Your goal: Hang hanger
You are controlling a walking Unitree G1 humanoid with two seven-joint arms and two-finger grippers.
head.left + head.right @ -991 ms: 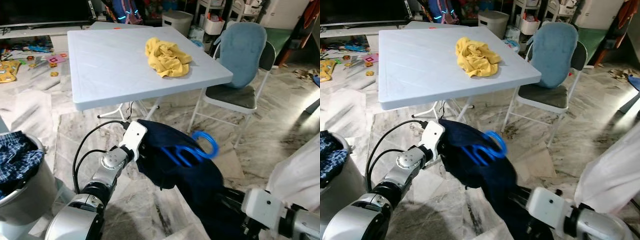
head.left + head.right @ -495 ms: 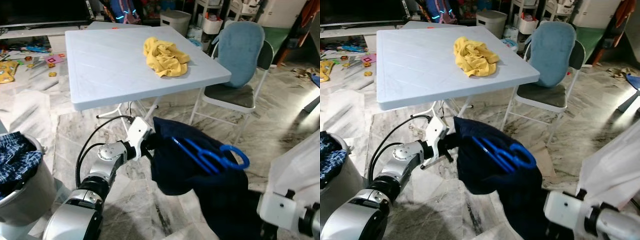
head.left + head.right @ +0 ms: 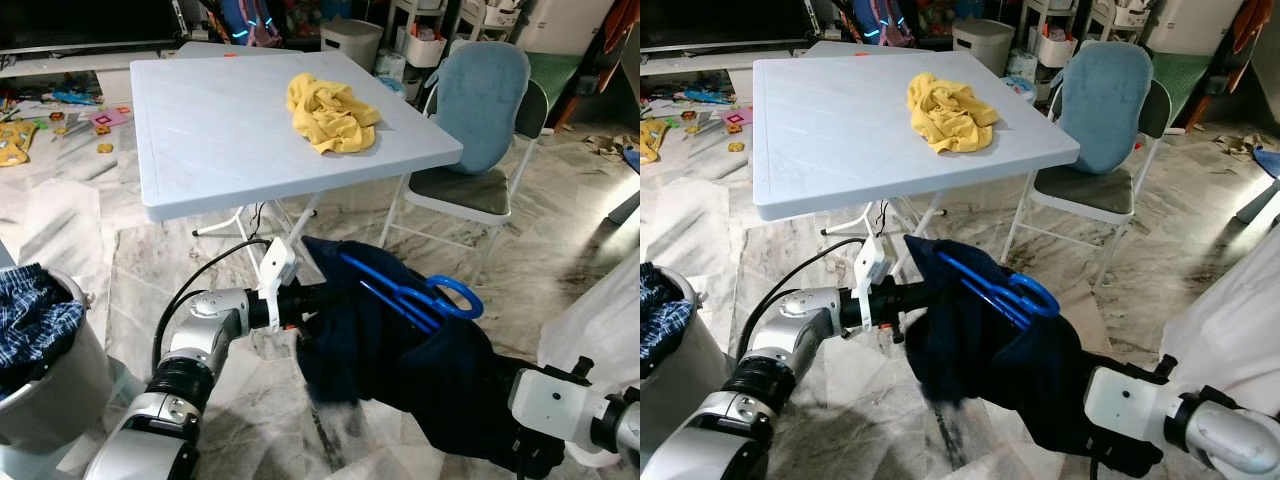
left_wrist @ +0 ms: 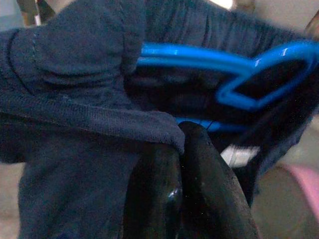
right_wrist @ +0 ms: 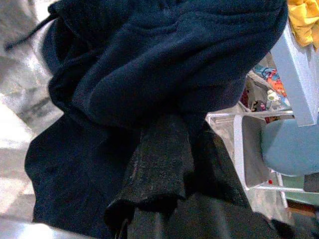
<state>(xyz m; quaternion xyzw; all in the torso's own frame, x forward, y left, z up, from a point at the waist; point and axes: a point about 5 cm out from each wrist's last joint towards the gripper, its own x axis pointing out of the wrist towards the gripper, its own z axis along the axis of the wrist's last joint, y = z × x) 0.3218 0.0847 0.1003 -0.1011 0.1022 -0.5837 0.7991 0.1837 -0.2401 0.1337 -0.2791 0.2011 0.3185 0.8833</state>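
Low over the marble floor (image 3: 80,230), the robot held a dark navy garment (image 3: 390,345) between its two arms, a blue hanger (image 3: 415,295) tucked into its top. The left gripper (image 4: 174,144) had its black fingers pressed together on a fold of the cloth. The right gripper (image 5: 164,164) was buried in fabric; its fingers were closed on the cloth. Behind stood a pale blue table (image 3: 200,130) bearing a yellow cloth (image 3: 330,112).
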